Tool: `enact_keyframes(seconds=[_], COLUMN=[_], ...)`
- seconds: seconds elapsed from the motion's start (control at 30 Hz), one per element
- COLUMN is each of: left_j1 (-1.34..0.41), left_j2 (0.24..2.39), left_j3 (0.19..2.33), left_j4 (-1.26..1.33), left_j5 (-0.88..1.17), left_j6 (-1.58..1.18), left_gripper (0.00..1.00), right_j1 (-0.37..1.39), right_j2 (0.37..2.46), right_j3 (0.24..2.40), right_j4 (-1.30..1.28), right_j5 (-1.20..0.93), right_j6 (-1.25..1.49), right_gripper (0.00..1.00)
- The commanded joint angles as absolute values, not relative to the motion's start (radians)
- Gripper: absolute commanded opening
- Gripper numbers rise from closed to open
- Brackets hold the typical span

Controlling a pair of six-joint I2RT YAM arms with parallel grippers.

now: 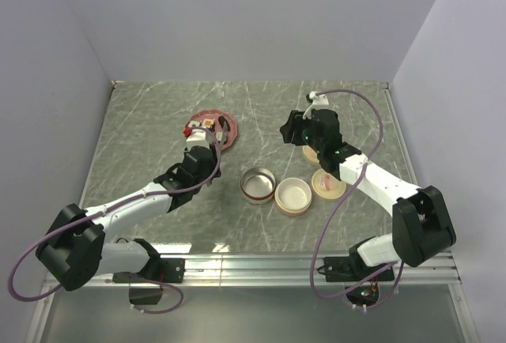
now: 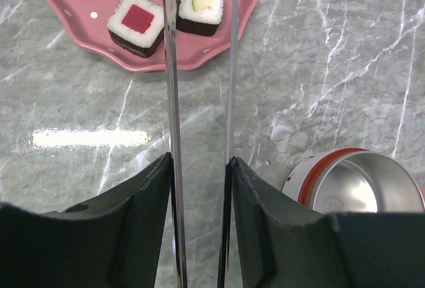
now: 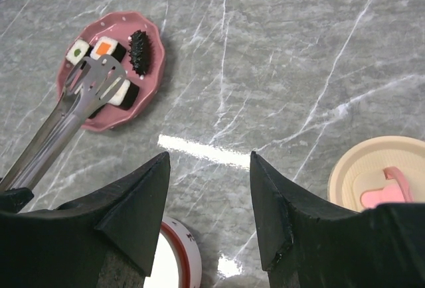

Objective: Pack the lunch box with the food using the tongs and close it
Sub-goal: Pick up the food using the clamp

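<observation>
My left gripper [image 1: 207,147] [image 2: 199,162] is shut on the tongs [image 2: 171,89] [image 3: 73,112], one slim silver arm pressed against each finger. The tongs' arms stand slightly apart and reach over the pink dotted plate [image 1: 227,127] [image 2: 219,52] [image 3: 151,79]. The food lies on that plate: a red-topped piece [image 2: 136,21], a pale green-topped piece [image 2: 200,1] between the tongs' arms, an orange-topped piece [image 3: 108,48] and a dark spiky piece [image 3: 139,50]. The round metal lunch box [image 1: 258,185] [image 2: 352,182] with a red band stands open. My right gripper [image 1: 295,130] [image 3: 209,162] hovers open and holds nothing.
A cream round container [image 1: 293,196] touches the lunch box on its right. A cream lid with a pink tab [image 1: 328,183] [image 3: 375,175] lies under the right arm. Grey walls close off the marble table at the back and sides.
</observation>
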State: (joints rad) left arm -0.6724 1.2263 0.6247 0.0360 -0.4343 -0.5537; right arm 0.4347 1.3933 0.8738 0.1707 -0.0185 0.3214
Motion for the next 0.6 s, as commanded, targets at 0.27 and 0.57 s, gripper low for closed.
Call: enact_keyframes(seconds=[0.27, 0.57], left_j1=[-0.686, -0.696], left_j2=[1.272, 1.321], left_j3=[0.657, 0.684], left_j4=[0.028, 0.003], left_j5=[-0.462, -0.468], left_j6=[-0.574, -0.584], left_gripper=[0.47, 0.47], right_j1=[0.434, 0.434], right_j2=[1.338, 1.322], right_j3=[0.85, 0.842], right_j4=[0.206, 0.209], right_j5=[-0.002, -0.003], right_j6=[0.322, 0.328], right_gripper=[0.59, 0.59])
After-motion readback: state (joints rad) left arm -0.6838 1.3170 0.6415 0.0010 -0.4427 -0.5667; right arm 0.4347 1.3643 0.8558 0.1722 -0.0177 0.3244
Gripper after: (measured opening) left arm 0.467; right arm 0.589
